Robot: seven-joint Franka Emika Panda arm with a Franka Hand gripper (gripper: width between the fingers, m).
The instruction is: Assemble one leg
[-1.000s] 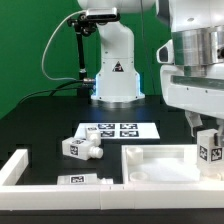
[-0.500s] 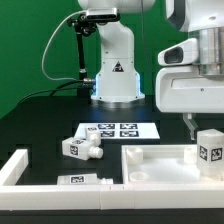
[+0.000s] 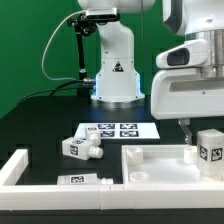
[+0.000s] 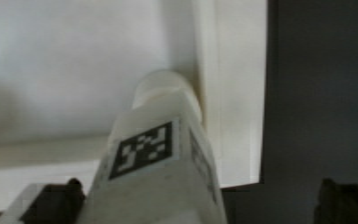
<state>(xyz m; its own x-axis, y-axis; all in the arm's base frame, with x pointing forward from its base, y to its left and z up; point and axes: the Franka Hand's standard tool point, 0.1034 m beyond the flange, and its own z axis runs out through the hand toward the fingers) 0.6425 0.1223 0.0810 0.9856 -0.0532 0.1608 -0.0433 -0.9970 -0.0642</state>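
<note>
Green wall fills the back, and a black surface [image 3: 40, 120] lies in front of it. One white robot arm [image 3: 112, 60] stands at the back. One marker board [image 3: 116, 130] lies flat near the middle. One big flat white panel [image 3: 150, 165] with a raised rim lies toward the exterior view's right. Two long white bars [image 3: 14, 168] meet in a corner at the exterior view's left. A small bunch of loose white parts [image 3: 80, 147] with tags lies just in front of the marker board. I cannot tell how many parts are in it.

One leg [image 3: 208, 148] stands upright at the panel's corner on the exterior view's right, with its square tag facing the camera. The gripper [image 3: 188, 126] hangs just above the leg and a little toward the exterior view's left. It is not touching the leg.

Only the exterior view shows the arm, the bars, the marker board and the loose parts. It shows just one thin finger [image 3: 184, 128] clearly.

The wrist view looks down along the leg [image 4: 155, 150], with the panel [image 4: 51, 80] behind it. The gripper [image 4: 202, 205] has a dark fingertip on each side of the leg, with gaps between. It is released and holds nothing.
</note>
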